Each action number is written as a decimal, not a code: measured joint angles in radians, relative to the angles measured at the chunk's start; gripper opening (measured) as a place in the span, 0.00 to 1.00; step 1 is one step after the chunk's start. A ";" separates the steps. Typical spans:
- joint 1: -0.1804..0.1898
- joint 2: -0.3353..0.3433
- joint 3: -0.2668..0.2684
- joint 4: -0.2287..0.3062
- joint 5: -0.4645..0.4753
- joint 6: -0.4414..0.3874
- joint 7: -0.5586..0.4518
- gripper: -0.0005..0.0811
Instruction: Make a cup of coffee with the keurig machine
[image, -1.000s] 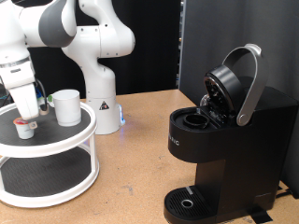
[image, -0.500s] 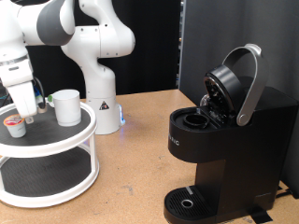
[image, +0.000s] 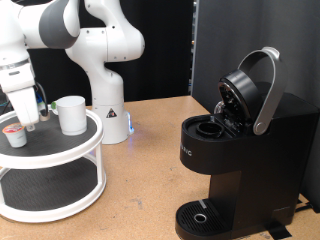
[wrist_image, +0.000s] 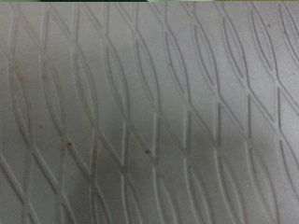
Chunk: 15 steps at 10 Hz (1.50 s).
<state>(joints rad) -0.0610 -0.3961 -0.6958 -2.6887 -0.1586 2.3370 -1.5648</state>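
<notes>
The cup (image: 71, 114), a small white mug, stands on the top shelf of a round white two-tier stand (image: 62, 151) at the exterior view's left. A small white pod with a red-marked lid (image: 13, 133) stands on the same shelf. My gripper (image: 30, 122) hangs low over the shelf between the pod and the cup, and nothing shows between its fingers. The black keurig machine (image: 245, 165) stands at the exterior view's right with its lid (image: 240, 92) and silver handle (image: 268, 90) raised and its pod chamber (image: 211, 128) open. The wrist view shows only the grey patterned shelf mat (wrist_image: 149, 112).
The arm's white base (image: 108, 112) stands behind the stand on the wooden table (image: 140, 190). A black panel (image: 215, 40) rises behind the machine. The machine's round drip base (image: 203, 216) has nothing on it.
One second ago the pod sat right under my gripper's fingers. Now it stands on the shelf to the left of the gripper in the exterior view. My gripper has been closing in the last half second.
</notes>
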 joint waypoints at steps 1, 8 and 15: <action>0.000 0.000 0.000 0.000 0.000 0.000 0.000 0.01; 0.000 -0.003 0.005 -0.001 0.000 0.005 0.011 0.56; -0.021 -0.060 0.007 -0.001 -0.055 -0.097 -0.025 0.99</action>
<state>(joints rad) -0.0820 -0.4556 -0.6884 -2.6895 -0.2136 2.2398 -1.5895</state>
